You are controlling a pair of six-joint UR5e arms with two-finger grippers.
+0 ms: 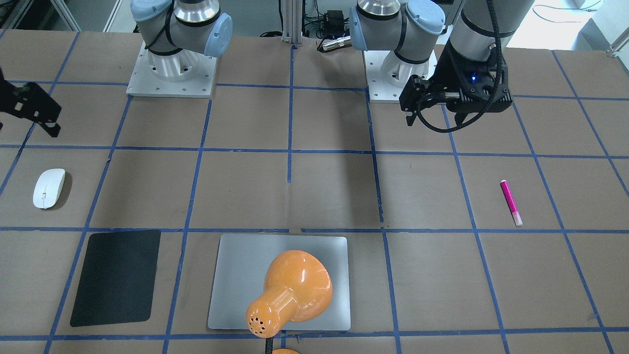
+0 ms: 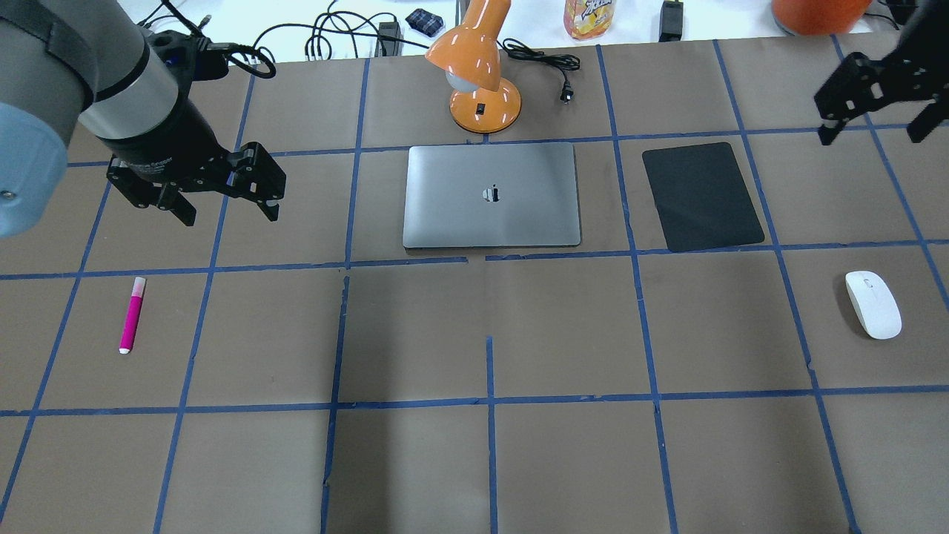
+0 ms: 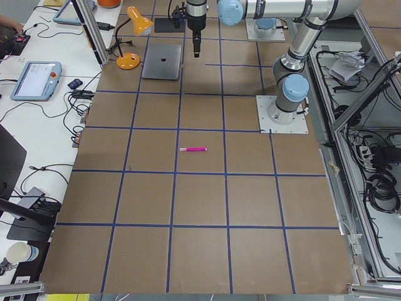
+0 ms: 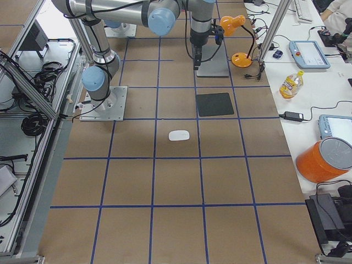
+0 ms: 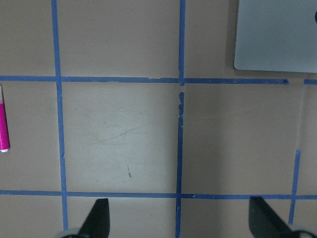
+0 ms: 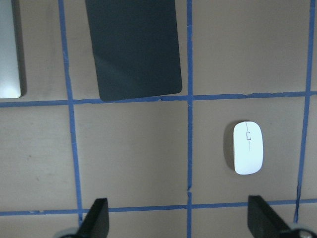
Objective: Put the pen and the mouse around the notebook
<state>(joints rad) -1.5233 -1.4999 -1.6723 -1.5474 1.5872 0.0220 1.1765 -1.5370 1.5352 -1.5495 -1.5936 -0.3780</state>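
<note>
The silver-grey notebook (image 2: 491, 196) lies flat at the far middle of the table, also in the front view (image 1: 236, 275) partly under the lamp head. The magenta pen (image 2: 132, 314) (image 1: 510, 202) lies alone on the left side, with nearly its whole length showing at the left wrist view's edge (image 5: 3, 124). The white mouse (image 2: 873, 303) (image 1: 48, 188) (image 6: 247, 147) rests on the right side. My left gripper (image 2: 226, 208) hangs open above the table, between pen and notebook. My right gripper (image 2: 875, 130) hovers open at the far right, beyond the mouse. Both hold nothing.
A black mat (image 2: 701, 196) lies right of the notebook. An orange desk lamp (image 2: 478, 74) stands just behind the notebook, its head leaning over it. Cables, a bottle (image 2: 589, 16) and an orange bucket (image 4: 324, 157) sit past the table's far edge.
</note>
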